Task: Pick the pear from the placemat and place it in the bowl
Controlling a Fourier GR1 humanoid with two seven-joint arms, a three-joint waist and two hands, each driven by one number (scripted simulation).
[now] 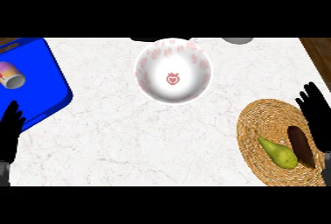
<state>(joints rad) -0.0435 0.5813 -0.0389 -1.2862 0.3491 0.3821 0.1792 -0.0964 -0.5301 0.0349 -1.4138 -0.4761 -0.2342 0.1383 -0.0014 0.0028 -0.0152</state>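
A green pear (pixel 279 153) lies on a round woven placemat (pixel 265 122) at the right side of the counter. Its narrow end points up and left. A white bowl (pixel 173 72) with pink markings stands at the counter's far middle, with nothing in it. My right hand (pixel 316 114) is over the placemat's right edge, fingers straight and pointing away from me, a little right of the pear and apart from it. A dark eggplant lies beside the pear. At the left edge shows my left hand (pixel 9 129), open with fingers up.
A blue tray (pixel 45 83) sits at the far left with a small pastel cup (pixel 12 75) lying on it. A grey object (pixel 239 40) shows at the counter's far edge. Wooden floor shows past the counter's right corner.
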